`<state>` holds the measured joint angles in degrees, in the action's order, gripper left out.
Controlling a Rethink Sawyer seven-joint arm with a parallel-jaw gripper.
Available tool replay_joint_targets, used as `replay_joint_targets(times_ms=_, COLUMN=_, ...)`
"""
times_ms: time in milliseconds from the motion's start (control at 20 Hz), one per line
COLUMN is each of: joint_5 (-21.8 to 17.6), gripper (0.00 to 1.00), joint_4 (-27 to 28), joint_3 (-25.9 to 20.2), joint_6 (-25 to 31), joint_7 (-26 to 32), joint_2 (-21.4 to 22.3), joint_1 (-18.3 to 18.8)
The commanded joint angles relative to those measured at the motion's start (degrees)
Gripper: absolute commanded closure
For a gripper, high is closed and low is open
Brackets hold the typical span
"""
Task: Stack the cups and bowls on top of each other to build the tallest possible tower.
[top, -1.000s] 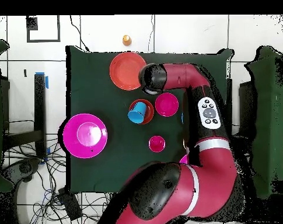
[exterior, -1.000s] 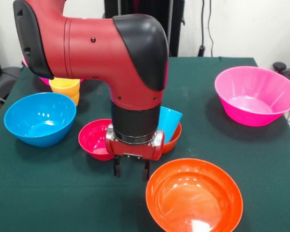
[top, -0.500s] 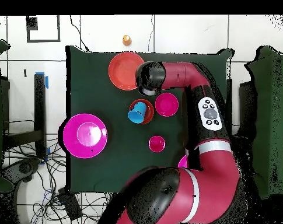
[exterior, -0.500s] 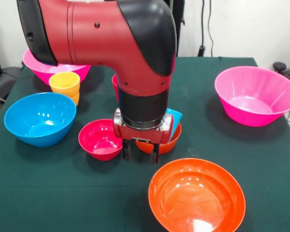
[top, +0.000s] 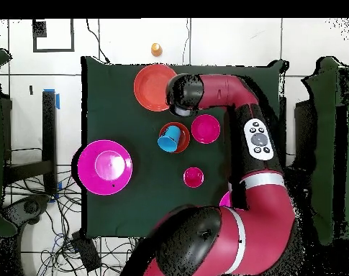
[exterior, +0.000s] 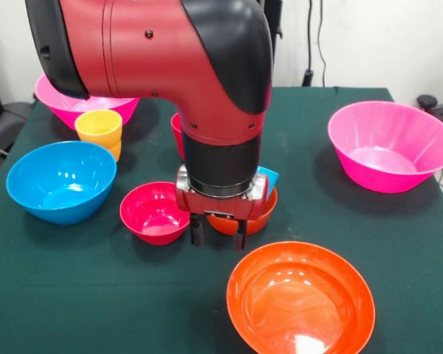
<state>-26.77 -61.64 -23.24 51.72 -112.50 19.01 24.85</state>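
1 gripper, fingers apart & empty, hangs betw. small crimson plastic bowl & wide shallow orange plastic bowl. Blue plastic cup lies tilted in small orange plastic bowl.

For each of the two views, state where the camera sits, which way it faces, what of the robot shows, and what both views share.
Front view: across the table, facing the robot; the red arm comes down from above, gripper open beside the small orange bowl.
Overhead view: above the table, looking straight down, robot's base at the bottom; the arm reaches up the picture.
Shared: wide orange bowl, crimson bowl, blue cup.
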Motion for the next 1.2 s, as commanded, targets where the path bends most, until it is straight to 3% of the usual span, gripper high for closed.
replay_joint_targets(times_ms=50, joint_5=-1.39, gripper=0.00, joint_4=1.27, joint_3=-5.23, joint_6=-4.39, joint_7=11.43, joint_2=-4.69, joint_1=-0.67)
replay_joint_targets(times_ms=350, joint_5=-0.57, gripper=0.00, joint_4=1.17, joint_3=-6.11, joint_6=-4.45, joint_7=11.03, joint_2=-4.82, joint_1=-0.34)
replay_joint_targets(times_ms=700, joint_5=-2.52, gripper=0.00, joint_4=2.03, joint_3=-5.91, joint_6=-5.79, joint_7=11.33, joint_2=-6.03, joint_1=-0.32)
replay_joint_targets(times_ms=1050, joint_5=-7.88, gripper=0.00, joint_4=12.84, joint_3=-2.51, joint_6=-5.28, joint_7=11.41, joint_2=-15.14, joint_1=-2.79)
replay_joint_targets(times_ms=1200, joint_5=-8.60, gripper=0.00, joint_4=14.50, joint_3=-2.29, joint_6=-5.86, joint_7=11.28, joint_2=-16.19, joint_1=-3.13)
